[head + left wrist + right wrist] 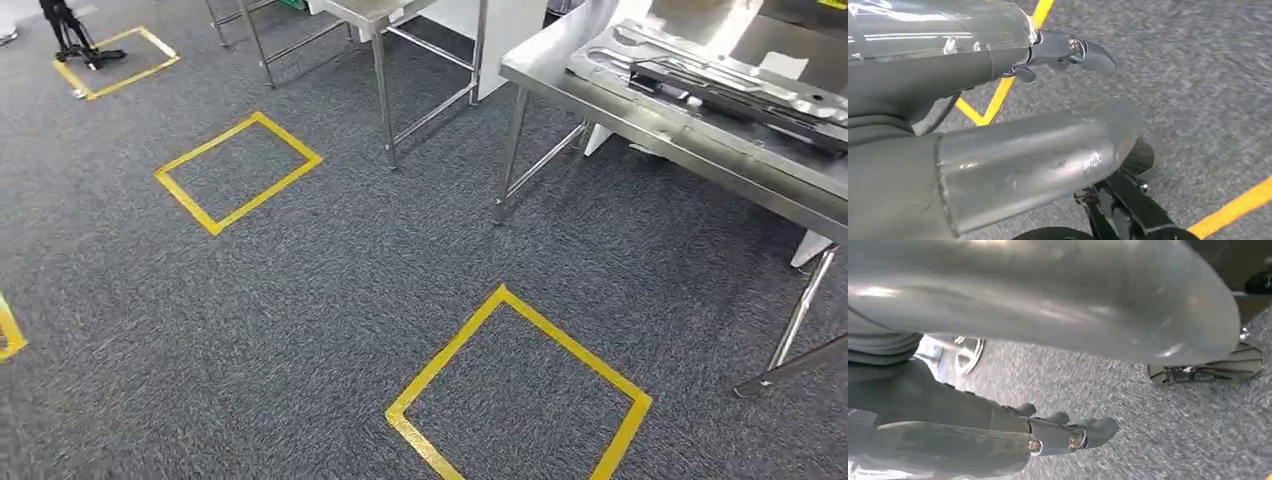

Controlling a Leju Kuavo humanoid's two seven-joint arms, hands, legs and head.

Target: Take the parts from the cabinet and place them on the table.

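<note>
A steel table (720, 155) stands at the right of the head view, and long stamped metal parts (720, 75) lie on it. Over grey carpet, my left hand (973, 65) hangs with its dark fingers (1083, 50) stretched out and well apart from the thick thumb (1038, 155); nothing lies between them. My right hand (948, 410) also hangs above the carpet, fingers (1083, 432) straight and thumb (1073, 300) apart. A shiny holed metal piece (955, 352) shows beside its palm; I cannot tell what it is.
Yellow tape squares (238, 170) (520, 395) mark the carpet. The table's legs (510, 160) (795, 330) stand at the right, and a second steel frame (385, 90) farther back. A black tripod (70, 35) stands at the far left.
</note>
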